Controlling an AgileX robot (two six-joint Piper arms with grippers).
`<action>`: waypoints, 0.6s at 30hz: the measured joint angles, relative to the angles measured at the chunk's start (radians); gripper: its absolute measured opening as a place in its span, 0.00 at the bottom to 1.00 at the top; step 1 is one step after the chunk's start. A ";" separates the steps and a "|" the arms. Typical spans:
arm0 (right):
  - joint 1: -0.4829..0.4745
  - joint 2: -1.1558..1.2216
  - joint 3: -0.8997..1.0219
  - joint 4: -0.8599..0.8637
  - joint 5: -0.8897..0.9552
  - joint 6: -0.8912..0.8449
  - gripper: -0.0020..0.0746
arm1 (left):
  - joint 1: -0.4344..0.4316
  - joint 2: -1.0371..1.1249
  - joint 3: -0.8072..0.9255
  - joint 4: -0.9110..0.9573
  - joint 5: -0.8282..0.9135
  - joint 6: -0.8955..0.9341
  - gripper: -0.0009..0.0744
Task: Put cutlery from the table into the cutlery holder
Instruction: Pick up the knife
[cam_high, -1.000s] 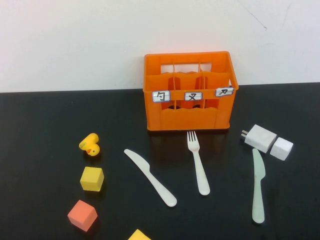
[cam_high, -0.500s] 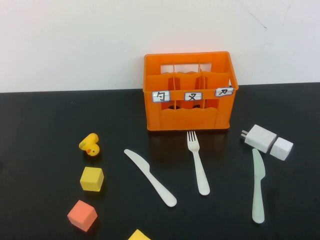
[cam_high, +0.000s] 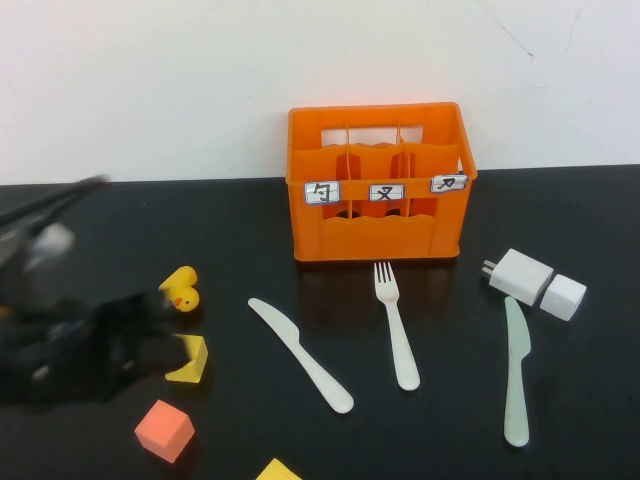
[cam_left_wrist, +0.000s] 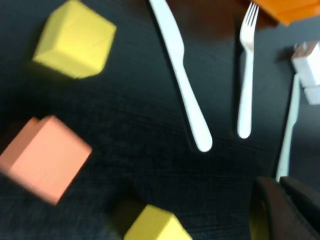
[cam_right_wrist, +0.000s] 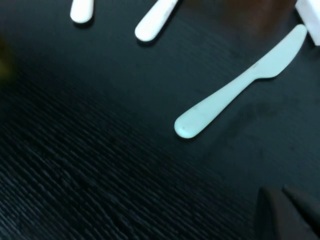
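Blurred left gripper (cam_high: 150, 318) half-hiding one yellow foam cube (cam_high: 188, 360); finger spread indiscernible. Right gripper (cam_right_wrist: 290, 212) barely visible, likewise. Three plastic cutlery pieces: white fork (cam_high: 396, 324), white knife (cam_high: 300, 354), pale green knife (cam_high: 516, 370).

Left pincer (cam_high: 150, 318) is a blur above the surface (cam_high: 100, 215), way left of the crate (cam_high: 378, 182), covering part of the yellow cube (cam_high: 189, 360) below the duck (cam_high: 181, 289). Right pincer's out of shot.

A white fork (cam_high: 396, 325), white knife (cam_high: 300, 354) and pale greenish knife (cam_high: 516, 369) lay flat and apart on the black counter (cam_high: 430, 430), before the upright orange cutlery holder (cam_high: 378, 183).
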 joint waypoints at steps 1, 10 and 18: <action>0.000 0.003 0.000 0.004 0.000 -0.005 0.02 | -0.028 0.044 -0.027 0.010 -0.011 0.002 0.01; 0.000 0.004 -0.001 0.016 0.000 -0.024 0.02 | -0.347 0.372 -0.278 0.420 -0.074 -0.440 0.03; 0.000 0.006 -0.002 0.022 0.002 -0.027 0.02 | -0.407 0.617 -0.476 0.690 0.030 -0.733 0.46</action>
